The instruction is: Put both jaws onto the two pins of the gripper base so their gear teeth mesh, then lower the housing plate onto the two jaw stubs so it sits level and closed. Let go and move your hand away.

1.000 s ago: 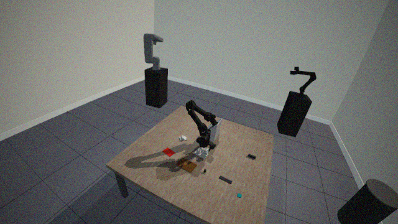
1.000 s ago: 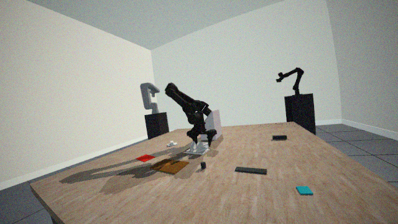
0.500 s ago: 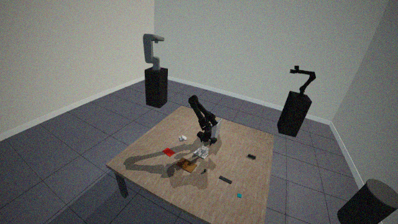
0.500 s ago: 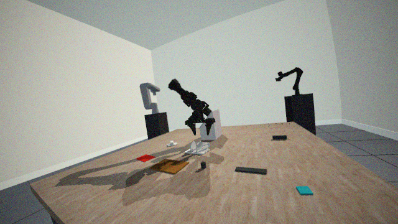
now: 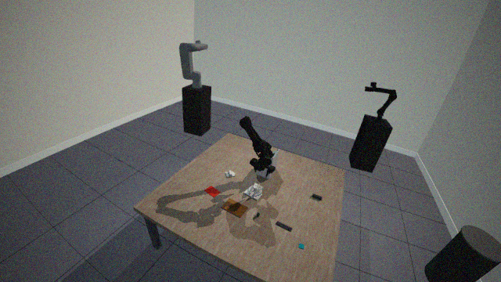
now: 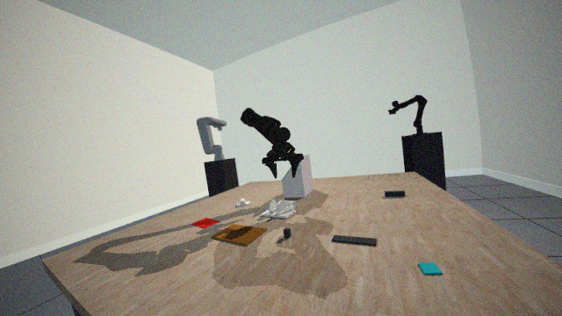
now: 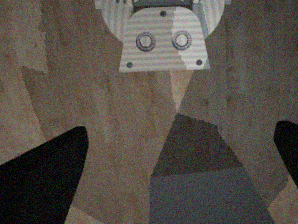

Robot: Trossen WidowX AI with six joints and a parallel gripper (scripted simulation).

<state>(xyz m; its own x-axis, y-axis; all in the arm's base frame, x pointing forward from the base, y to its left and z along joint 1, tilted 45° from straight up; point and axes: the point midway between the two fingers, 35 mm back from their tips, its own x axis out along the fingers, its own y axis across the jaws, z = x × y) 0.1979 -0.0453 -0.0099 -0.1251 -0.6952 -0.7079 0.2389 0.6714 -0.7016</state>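
Observation:
The white housing plate (image 7: 162, 54) shows at the top of the wrist view, with the two round stub ends visible in its holes. White jaws (image 7: 114, 22) (image 7: 214, 22) stick out on both sides of it, cut off by the frame. Whether it sits fully level, and the gear teeth and pins, cannot be made out. The white gripper assembly (image 5: 253, 192) (image 6: 279, 213) lies on the table as one group. My gripper (image 5: 263, 172) (image 6: 284, 176) (image 7: 182, 132) is wide open and empty, above and behind the assembly, clear of it.
A small white part (image 5: 229, 174) (image 6: 242, 203) and a red square (image 5: 212, 191) (image 6: 205, 223) lie left. A brown board (image 5: 228, 206) (image 6: 226, 237) and black cylinder (image 6: 287, 233) lie in front. Dark bars (image 6: 354, 240) (image 6: 394, 194) and a teal square (image 6: 429, 269) lie right. A pale block (image 6: 304, 180) stands behind.

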